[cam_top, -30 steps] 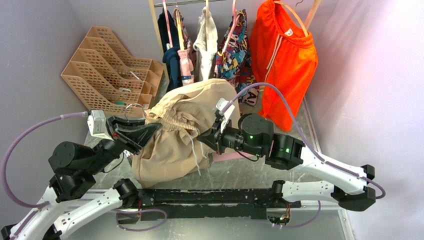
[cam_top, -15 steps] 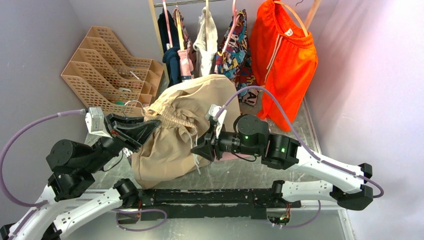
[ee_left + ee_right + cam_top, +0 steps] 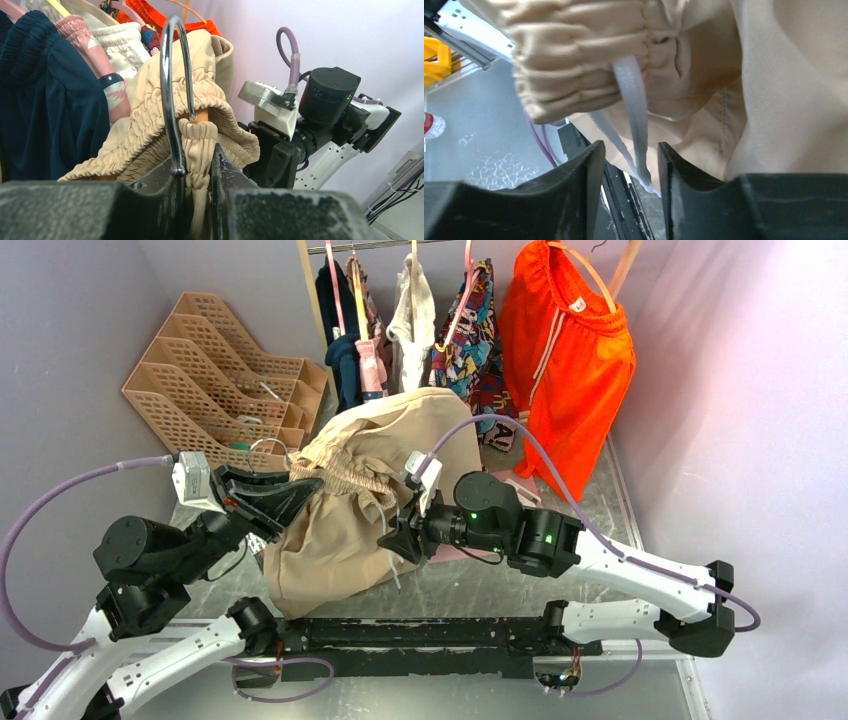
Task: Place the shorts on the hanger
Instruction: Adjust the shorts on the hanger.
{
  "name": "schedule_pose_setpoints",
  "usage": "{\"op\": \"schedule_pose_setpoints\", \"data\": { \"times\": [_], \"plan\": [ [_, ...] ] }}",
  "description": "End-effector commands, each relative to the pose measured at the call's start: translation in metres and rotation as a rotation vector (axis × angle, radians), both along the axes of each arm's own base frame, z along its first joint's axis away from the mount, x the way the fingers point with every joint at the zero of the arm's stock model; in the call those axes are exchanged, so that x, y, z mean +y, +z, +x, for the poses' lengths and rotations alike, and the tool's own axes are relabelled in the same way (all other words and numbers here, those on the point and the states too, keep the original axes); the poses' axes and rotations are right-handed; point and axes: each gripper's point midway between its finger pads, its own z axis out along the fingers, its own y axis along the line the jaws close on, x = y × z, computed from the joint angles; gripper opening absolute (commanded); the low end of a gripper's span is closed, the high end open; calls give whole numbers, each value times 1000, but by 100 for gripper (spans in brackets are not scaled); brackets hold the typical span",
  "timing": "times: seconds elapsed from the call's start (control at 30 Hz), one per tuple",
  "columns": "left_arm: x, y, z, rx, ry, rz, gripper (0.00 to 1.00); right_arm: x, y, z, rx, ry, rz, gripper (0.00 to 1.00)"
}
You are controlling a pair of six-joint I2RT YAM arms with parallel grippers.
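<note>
MID-TASK AT THE TABLE: Large beige fabric shorts (image 3: pixel 365 510) with a gathered elastic waistband hang bunched over the middle of the bare metal table (image 3: pixel 470 592), their lower folds slumping toward its near edge. The left gripper (image 3: pixel 197 160) is clenched on the bunched cloth by the neck of a slim pale orange-tan hanger (image 3: pixel 201 116). It pinches a fold of waistband below the chrome hook, apparently to keep the hanger upright and steady while the cloth is worked over it. Only a sliver of the hanger's neck shows beneath the elastic. Whether its wavy bar sits fully inside the waistband cannot be told, as the fabric hides it.

The right gripper (image 3: pixel 629 150) is released and holds nothing. Its jaws stand apart just under the waistband, with the flat white drawstring (image 3: pixel 631 95) dangling loose between them. That placement suggests it is closing on the drawstring, to pull on it. At the table's far edge, bright orange shorts (image 3: pixel 565 360) hang from a metal rail (image 3: pixel 380 245).
</note>
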Motion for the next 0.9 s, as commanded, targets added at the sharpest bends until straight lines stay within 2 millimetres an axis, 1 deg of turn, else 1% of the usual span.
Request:
{"op": "schedule_pose_setpoints", "data": {
  "times": [0.0,0.03,0.1,0.17,0.33,0.57,0.6,0.63,0.7,0.8,0.83,0.87],
  "plan": [
    [11,37,-10,-81,0,-89,7,3,-2,6,12,-41,22,42],
    [11,36,-10,-80,-1,-90,7,2,0,6,12,-47,37,37],
    [11,36,-9,-77,0,-86,7,1,2,8,13,-60,59,22],
    [11,36,-9,-76,5,-85,7,-1,5,8,13,-68,74,0],
    [24,37,-1,-59,78,-121,7,-13,1,4,39,-84,63,0],
    [38,40,10,-38,167,-176,7,-24,5,-14,85,-29,124,0],
    [43,41,14,-28,198,-187,7,-25,5,-16,90,-26,129,0],
    [49,42,18,-16,233,-199,7,-26,0,-17,98,-25,118,0],
    [67,45,27,19,329,-242,7,-29,-19,-19,131,-33,77,0],
    [87,56,29,35,396,-333,7,-35,-43,-27,182,-21,37,0],
    [90,59,28,27,404,-347,7,-36,-50,-31,199,-9,27,0],
    [92,63,27,22,408,-360,7,-38,-53,-34,210,-3,22,0]
  ]
}}
